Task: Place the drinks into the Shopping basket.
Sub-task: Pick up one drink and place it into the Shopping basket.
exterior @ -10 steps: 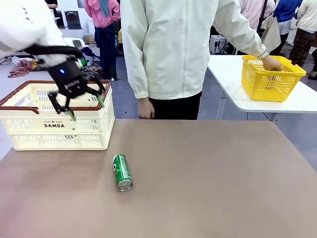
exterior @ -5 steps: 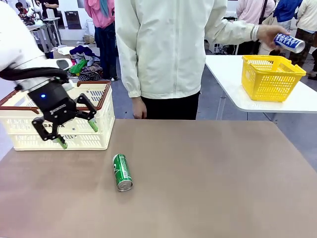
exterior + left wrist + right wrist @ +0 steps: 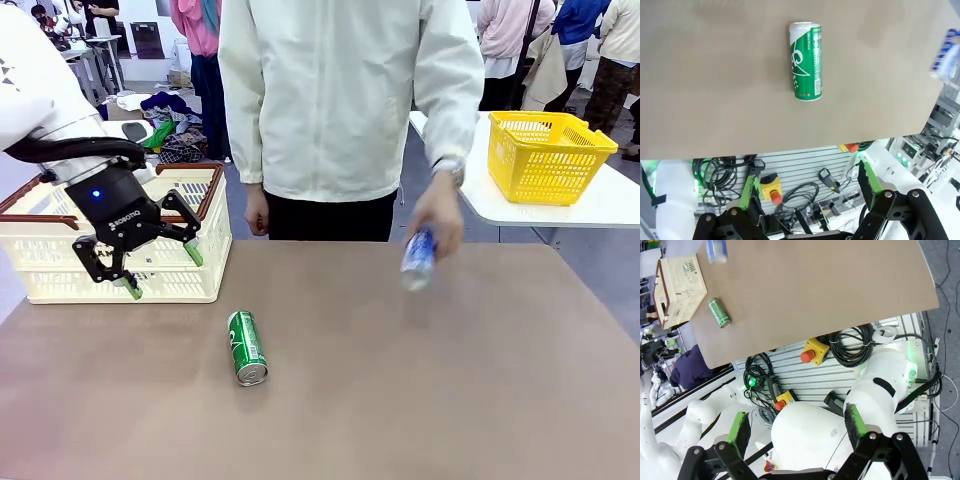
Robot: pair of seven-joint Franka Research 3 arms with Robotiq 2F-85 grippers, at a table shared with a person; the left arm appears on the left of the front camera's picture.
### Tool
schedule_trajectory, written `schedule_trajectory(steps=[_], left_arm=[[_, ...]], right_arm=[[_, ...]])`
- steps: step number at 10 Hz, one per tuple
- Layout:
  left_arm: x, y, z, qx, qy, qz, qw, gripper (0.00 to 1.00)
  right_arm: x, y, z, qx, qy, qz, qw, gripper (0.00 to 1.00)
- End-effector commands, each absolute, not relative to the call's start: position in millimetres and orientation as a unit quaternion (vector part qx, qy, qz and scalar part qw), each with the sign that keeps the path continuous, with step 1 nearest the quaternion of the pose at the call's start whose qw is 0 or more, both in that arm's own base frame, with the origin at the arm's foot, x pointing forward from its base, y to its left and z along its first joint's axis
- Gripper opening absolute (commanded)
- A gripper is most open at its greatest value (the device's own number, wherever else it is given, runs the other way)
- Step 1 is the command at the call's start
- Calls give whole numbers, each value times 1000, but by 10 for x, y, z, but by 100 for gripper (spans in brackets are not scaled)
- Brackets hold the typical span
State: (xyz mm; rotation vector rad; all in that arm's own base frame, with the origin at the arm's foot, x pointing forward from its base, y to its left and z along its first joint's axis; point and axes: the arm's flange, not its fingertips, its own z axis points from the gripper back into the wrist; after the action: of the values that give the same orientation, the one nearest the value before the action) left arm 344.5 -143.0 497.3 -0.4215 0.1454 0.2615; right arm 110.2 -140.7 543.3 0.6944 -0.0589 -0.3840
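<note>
A green can (image 3: 246, 347) lies on its side on the brown table, left of the middle. My left gripper (image 3: 163, 273) hangs open and empty in front of the cream Shopping basket (image 3: 170, 285), up and to the left of that can. Its wrist view looks down on the green can (image 3: 806, 61) beyond the open left gripper (image 3: 808, 187). A person's hand holds a blurred blue can (image 3: 418, 258) just above the table's far side. The right gripper (image 3: 797, 429) is open and empty, high up, with the green can (image 3: 719, 312), the basket (image 3: 687, 290) and the blue can (image 3: 716, 251) far off.
The person in a pale jacket stands at the table's far edge. A yellow basket (image 3: 545, 155) sits on a white side table (image 3: 580, 210) at the back right. The brown table (image 3: 400, 400) has open room on its near and right parts.
My left gripper came down from over the Shopping basket to its front side. The person lifted the blue can out of the yellow basket and swung it down towards the brown table.
</note>
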Motion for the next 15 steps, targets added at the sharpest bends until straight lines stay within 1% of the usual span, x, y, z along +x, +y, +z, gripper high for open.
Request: schedule_trajectory(steps=[1, 2, 4, 5, 6, 7, 8, 9, 10, 12, 13, 14, 15], left_arm=[[3310, -1789, 4807, -168, 56, 115, 977, 100], [3260, -2045, 4640, -127, 37, 123, 983, 100], [3184, -2302, 4351, -50, -10, 114, 992, 100], [3125, -2304, 4326, -43, -16, 99, 994, 100], [2925, -1921, 4597, -117, -16, 41, 992, 100], [2686, -1272, 4893, -170, -26, -30, 985, 100], [2538, -655, 4997, -115, -50, 54, 991, 100], [2358, -266, 4977, -154, -29, 53, 986, 100], [2199, -6, 4873, -171, -34, 85, 981, 100], [2023, 162, 4718, -231, -65, 74, 968, 100], [1974, 162, 4708, -248, -79, 57, 964, 100], [1942, 73, 4759, -254, -91, 36, 962, 100], [1972, -106, 4835, -242, -94, 27, 965, 100]], right_arm=[[1000, -1421, 5437, 344, -34, -176, 922, 100], [1000, -1421, 5437, 344, -34, -176, 922, 100], [1000, -1421, 5437, 344, -34, -176, 922, 100], [1000, -1421, 5437, 344, -34, -176, 922, 100], [1000, -1421, 5437, 344, -34, -176, 922, 100], [1000, -1421, 5437, 344, -34, -176, 922, 100], [1000, -1421, 5437, 344, -34, -176, 922, 100], [1000, -1421, 5437, 344, -34, -176, 922, 100], [1000, -1421, 5437, 344, -34, -176, 922, 100], [1000, -1421, 5437, 344, -34, -176, 922, 100], [1000, -1421, 5437, 344, -34, -176, 922, 100], [1000, -1421, 5437, 344, -34, -176, 922, 100], [1000, -1421, 5437, 344, -34, -176, 922, 100]])
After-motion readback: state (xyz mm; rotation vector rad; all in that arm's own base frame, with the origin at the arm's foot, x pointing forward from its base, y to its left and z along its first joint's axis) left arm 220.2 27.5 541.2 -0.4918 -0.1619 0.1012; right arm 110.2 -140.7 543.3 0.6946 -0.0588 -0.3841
